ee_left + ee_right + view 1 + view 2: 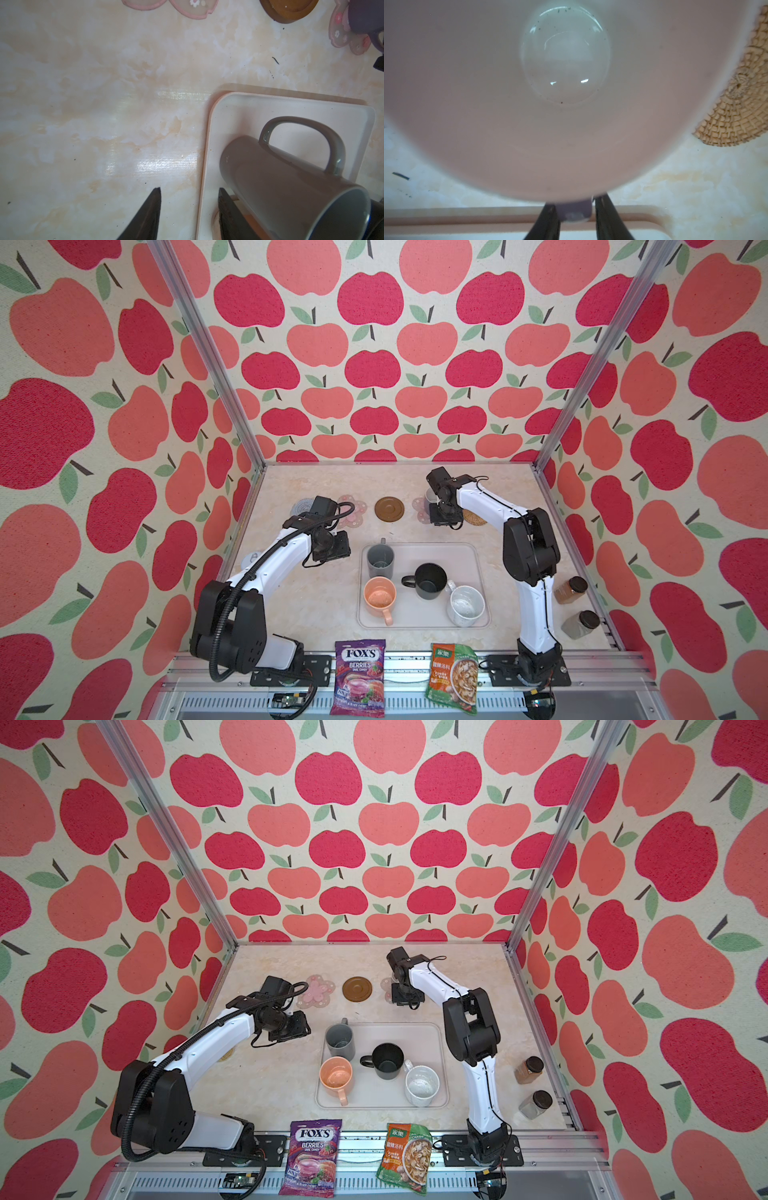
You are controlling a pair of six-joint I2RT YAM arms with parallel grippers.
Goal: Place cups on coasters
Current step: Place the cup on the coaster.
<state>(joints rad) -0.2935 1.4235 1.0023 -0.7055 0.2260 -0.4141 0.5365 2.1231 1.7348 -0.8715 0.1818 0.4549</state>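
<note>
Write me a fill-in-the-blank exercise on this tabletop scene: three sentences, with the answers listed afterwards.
1. The tray holds ___ mugs.
2. The lavender mug sits on a pink ___-shaped coaster.
3. The tray mug nearest the left gripper is the tall ___ one.

Missing words: four; flower; grey.

In both top views four cups [430, 580] stand in the tray [419, 614] at centre, coasters [389, 509] in a row above it, two jars [570, 590] at its right.
</note>
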